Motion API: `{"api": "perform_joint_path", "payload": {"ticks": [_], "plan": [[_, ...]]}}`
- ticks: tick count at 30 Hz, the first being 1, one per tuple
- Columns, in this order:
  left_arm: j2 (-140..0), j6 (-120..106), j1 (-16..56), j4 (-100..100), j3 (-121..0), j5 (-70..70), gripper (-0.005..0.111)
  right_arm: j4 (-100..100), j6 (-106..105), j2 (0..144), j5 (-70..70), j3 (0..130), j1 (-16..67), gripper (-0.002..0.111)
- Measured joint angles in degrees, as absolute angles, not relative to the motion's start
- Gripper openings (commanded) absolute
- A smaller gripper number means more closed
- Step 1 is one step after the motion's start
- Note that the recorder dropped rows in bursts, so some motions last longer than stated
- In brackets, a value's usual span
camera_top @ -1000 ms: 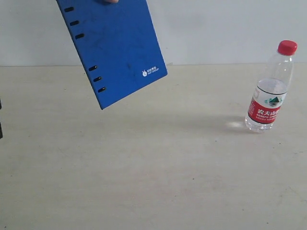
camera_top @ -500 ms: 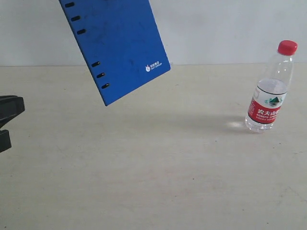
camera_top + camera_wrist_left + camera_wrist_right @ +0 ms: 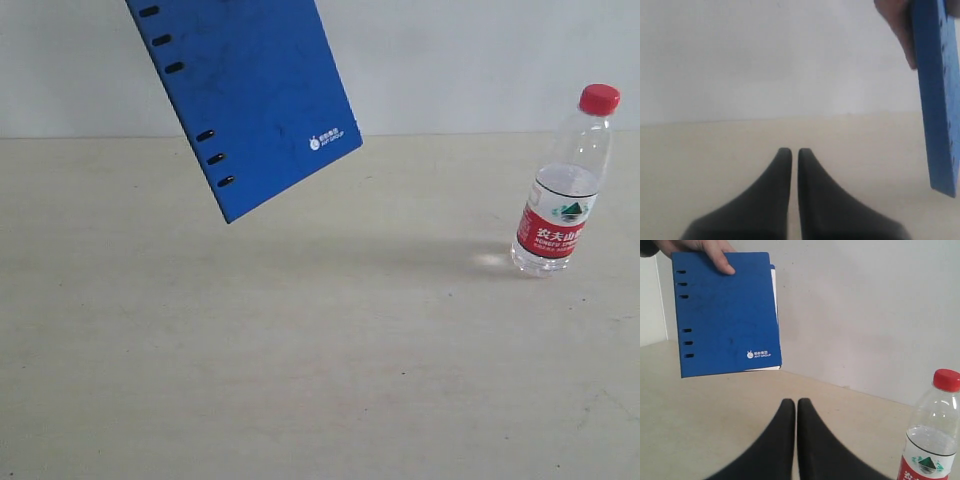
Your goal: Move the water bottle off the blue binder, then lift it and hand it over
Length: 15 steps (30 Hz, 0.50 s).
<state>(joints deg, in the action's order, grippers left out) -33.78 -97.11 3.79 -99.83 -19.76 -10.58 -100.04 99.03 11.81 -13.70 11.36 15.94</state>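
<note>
The water bottle (image 3: pixel 562 190) stands upright on the table at the right, red cap on top; its upper part also shows in the right wrist view (image 3: pixel 935 440). The blue binder (image 3: pixel 245 100) hangs tilted in the air at the upper left, held by a person's hand (image 3: pixel 705 250) at its top edge (image 3: pixel 725 315). In the left wrist view only the binder's narrow edge (image 3: pixel 940 95) shows. My left gripper (image 3: pixel 791 152) is shut and empty, high over the table. My right gripper (image 3: pixel 792 402) is shut and empty too, with the bottle off to one side. Neither gripper appears in the exterior view.
The beige table (image 3: pixel 320 340) runs back to a white wall (image 3: pixel 480 60). The person's fingers (image 3: pixel 897 30) grip the binder near the wall. Nothing else lies on the table.
The binder has drifted slightly right and up in the hand. The left gripper, which showed at the exterior view's left edge half a second ago, has gone out of that view. The bottle stays put.
</note>
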Motion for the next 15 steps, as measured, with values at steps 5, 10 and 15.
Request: {"api": "perform_joint_path", "payload": {"ticks": [5,10,15], "plan": [[-22.2,-97.1,3.9,-99.8,-19.8,-7.7,0.004,-100.0,99.0,11.8,-13.7,11.4,15.9,0.0],[-13.1,-97.1,3.9,-99.8,-19.8,-7.5,0.004,-100.0,99.0,11.8,-14.3,11.4,15.9,0.0],[-8.7,-97.1,3.9,-99.8,-18.2,-8.5,0.004,-100.0,99.0,11.8,-14.6,11.4,15.9,0.0]]}}
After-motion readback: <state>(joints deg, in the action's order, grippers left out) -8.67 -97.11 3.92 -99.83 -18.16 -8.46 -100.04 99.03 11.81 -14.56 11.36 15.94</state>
